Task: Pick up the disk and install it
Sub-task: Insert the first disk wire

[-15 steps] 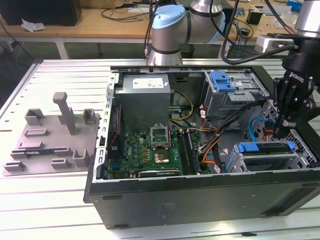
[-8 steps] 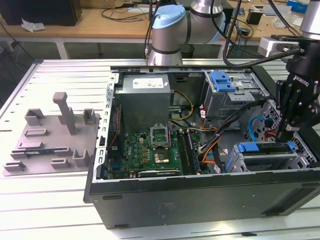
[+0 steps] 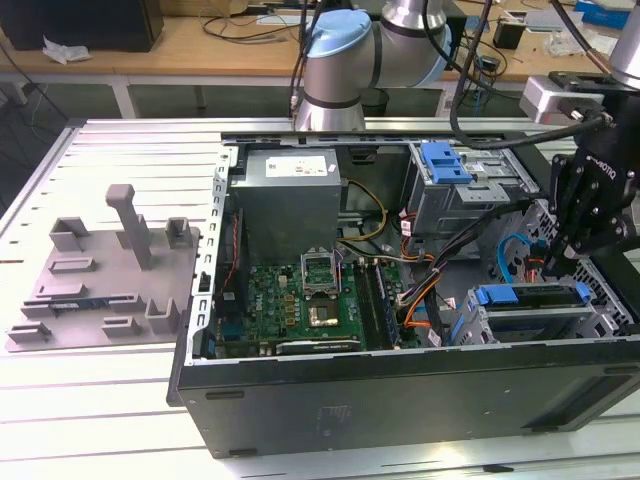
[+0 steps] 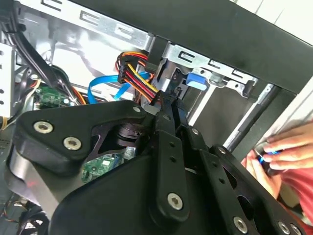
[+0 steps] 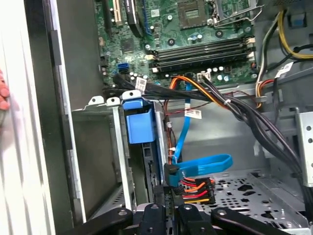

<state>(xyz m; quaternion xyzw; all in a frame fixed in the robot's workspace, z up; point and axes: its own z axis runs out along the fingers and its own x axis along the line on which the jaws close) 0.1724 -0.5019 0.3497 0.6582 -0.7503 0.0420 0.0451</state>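
— Slatted metal table [image 3: 120, 400] all round, and the open computer case [image 3: 400, 400] lying on it. Any room in there?
— Little. By the exterior view the arm [image 3: 340, 60] stands at twelve o'clock behind the case, and the drive cage [image 3: 520, 325] at four o'clock sits tight against the near wall.
— And the gripper [image 3: 556, 262]?
— Just at the cage's three o'clock end, jaws pressed together; whether they nip anything I can't tell.
— The disk [image 3: 530, 294]?
— Standing on edge in that cage, blue frame up, long axis nine to three. Cables [image 5: 193, 188] crowd its end; a person's hand [image 4: 283, 152] is just outside the case.
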